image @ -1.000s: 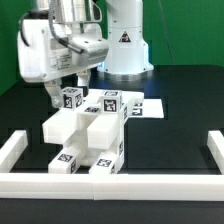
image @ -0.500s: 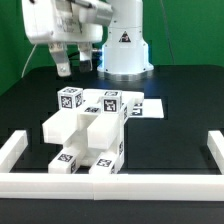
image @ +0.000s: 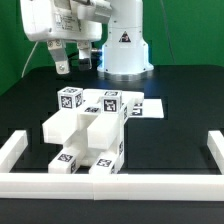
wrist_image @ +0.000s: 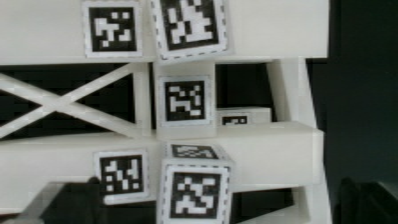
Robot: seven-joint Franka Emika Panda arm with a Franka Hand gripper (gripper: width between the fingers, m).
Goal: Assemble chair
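Chair [image: 88, 135], a small blocky matte-white plastic model bearing black-and-white square tags, lies on the black bench against the front border bar [image: 110, 182]. The hand [image: 70, 62] hovers above, jaws wide, empty. Assembly appears nearly complete; the next move probably requires checking seating.

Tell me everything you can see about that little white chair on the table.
The chair is a small, blocky model that looks like matte white plastic, built from several chunky pieces fitted together. Black-and-white square tags sit on its top faces and on the front of its lower blocks. The wrist view shows a crossed brace between flat bars. It lies on the black table, just behind the low white border bar in the exterior view. Nothing grips it.
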